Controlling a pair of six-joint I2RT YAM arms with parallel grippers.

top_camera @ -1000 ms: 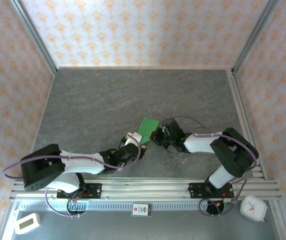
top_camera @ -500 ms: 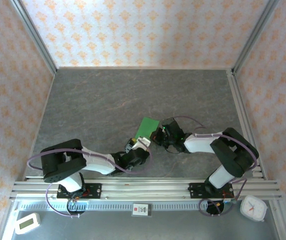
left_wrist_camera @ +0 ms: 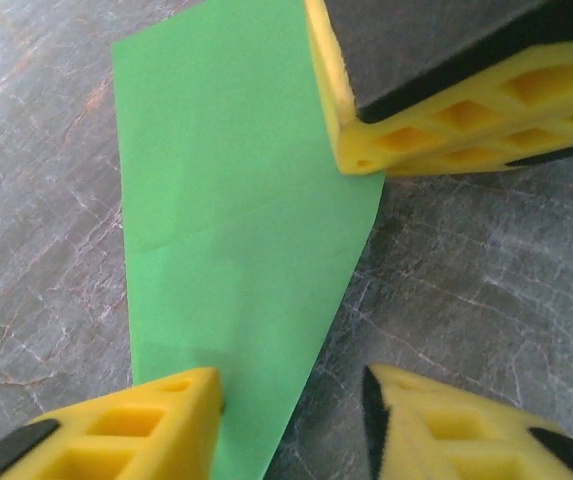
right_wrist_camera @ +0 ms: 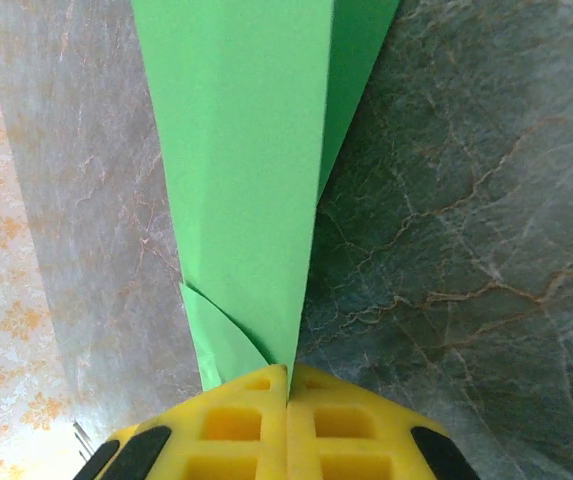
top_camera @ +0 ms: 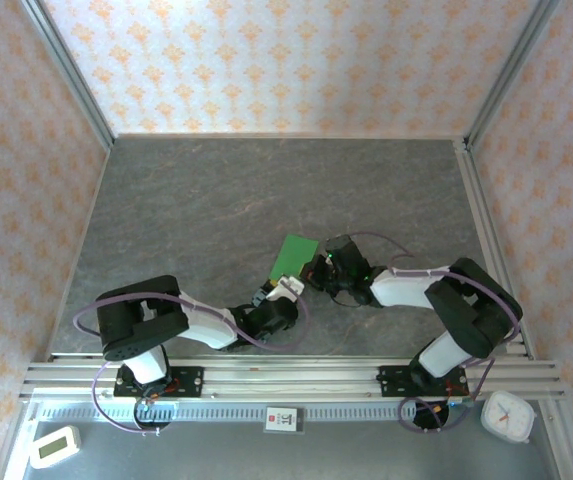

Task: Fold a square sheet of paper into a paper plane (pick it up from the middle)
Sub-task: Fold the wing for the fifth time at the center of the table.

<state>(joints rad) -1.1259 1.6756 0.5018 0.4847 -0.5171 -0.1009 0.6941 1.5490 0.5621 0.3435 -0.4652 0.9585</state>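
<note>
The green sheet of paper [top_camera: 296, 256] is folded and creased, and stands up off the grey table near the middle front. My right gripper [right_wrist_camera: 288, 372] is shut on its narrow end, with a small curled flap [right_wrist_camera: 221, 345] beside the fingers. In the left wrist view the paper [left_wrist_camera: 236, 230] hangs between the right gripper's yellow fingers [left_wrist_camera: 446, 110] above and my left gripper [left_wrist_camera: 291, 400] below. The left gripper's jaws stand apart. The paper's lower edge lies between them, against the left finger [left_wrist_camera: 136, 430] and away from the right finger [left_wrist_camera: 466, 430]. From above, the left gripper [top_camera: 286, 287] sits just below the paper and the right gripper [top_camera: 319, 268] at its right.
The aluminium rail [top_camera: 286, 378] with both arm bases runs along the near edge. A white clock [top_camera: 507, 415] lies at the bottom right, a small timer [top_camera: 54, 445] at the bottom left. Patterned walls enclose the grey table [top_camera: 266, 190].
The left arm has folded in and lowered its gripper a little, under the paper's lower edge, with its jaws narrowing. The right gripper and the paper have stayed in place.
</note>
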